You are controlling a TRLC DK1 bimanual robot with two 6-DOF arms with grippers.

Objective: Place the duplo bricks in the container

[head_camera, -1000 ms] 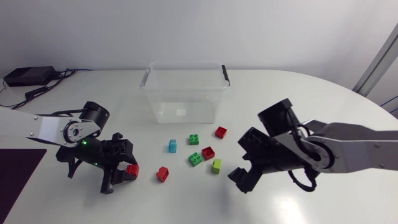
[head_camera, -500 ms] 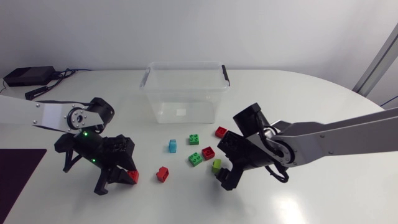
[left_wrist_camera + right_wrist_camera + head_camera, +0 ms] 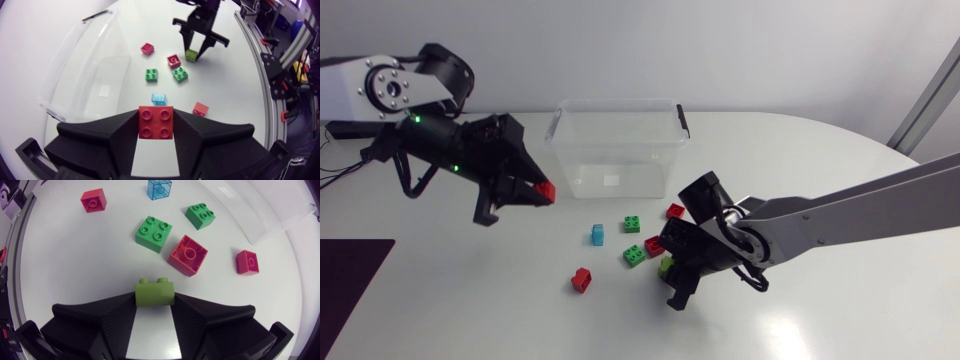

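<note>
A clear container (image 3: 620,104) stands open at the far middle of the table (image 3: 840,320). Only a pale label (image 3: 611,181) shows through its floor, and every brick is outside it.

The left gripper (image 3: 538,190) is raised off the table, just left of the container. Its two fingers press opposite sides of a red brick (image 3: 548,189).

The right gripper (image 3: 670,278) is low at the table in front of the container, clamped the same way on a lime brick (image 3: 668,263).

Loose bricks lie in front of the container:
- a pale blue brick (image 3: 597,235)
- a far green brick (image 3: 633,224)
- a near green brick (image 3: 634,256)
- a far red brick (image 3: 675,211)
- a middle red brick (image 3: 654,245)
- a near red brick (image 3: 581,280)

Only the left wrist view shows the held red brick's four studs. Both wrist views show that the middle red brick lies hollow side up, and only the right one shows that the lime brick's two studs point away from the gripper.
</note>
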